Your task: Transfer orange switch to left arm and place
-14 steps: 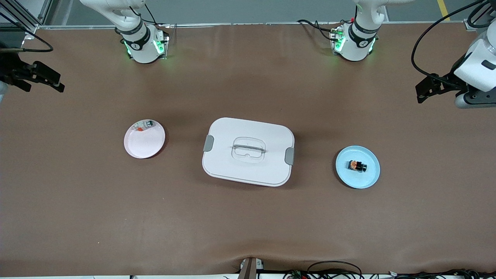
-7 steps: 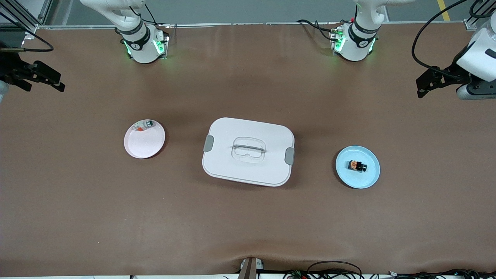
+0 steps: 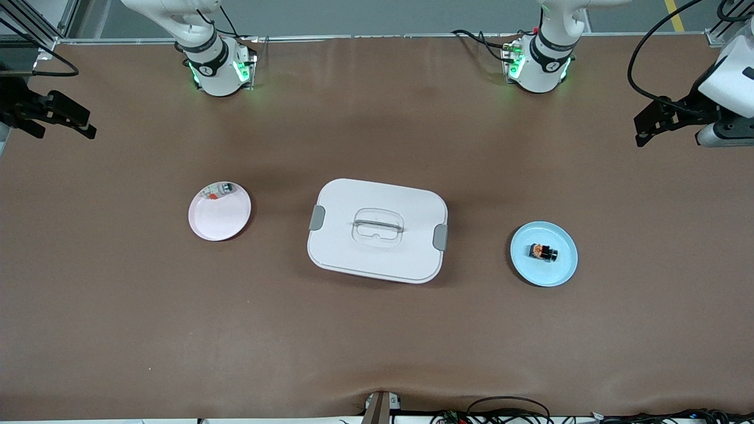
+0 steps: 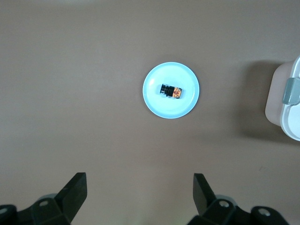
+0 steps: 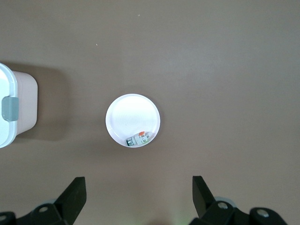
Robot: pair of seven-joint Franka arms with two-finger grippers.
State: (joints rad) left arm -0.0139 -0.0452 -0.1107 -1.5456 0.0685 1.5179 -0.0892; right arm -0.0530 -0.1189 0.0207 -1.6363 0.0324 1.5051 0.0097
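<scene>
The orange switch (image 3: 542,252), a tiny black block with an orange face, lies on a light blue plate (image 3: 558,272) toward the left arm's end of the table; it also shows in the left wrist view (image 4: 171,91). The white box (image 3: 377,230) with grey latches stands at the table's middle. My left gripper (image 3: 647,126) is open and empty, high over the table's edge at the left arm's end. My right gripper (image 3: 82,125) is open and empty, high over the right arm's end.
A pink-white plate (image 3: 227,221) lies toward the right arm's end, beside the box, with a silvery-clear part (image 3: 217,191) with green and red bits on its rim; the right wrist view shows that part (image 5: 138,138). Bare brown table surrounds everything.
My left gripper has moved a little toward the robots' side of the table. My right gripper has stayed about where it was. Nothing on the table has moved.
</scene>
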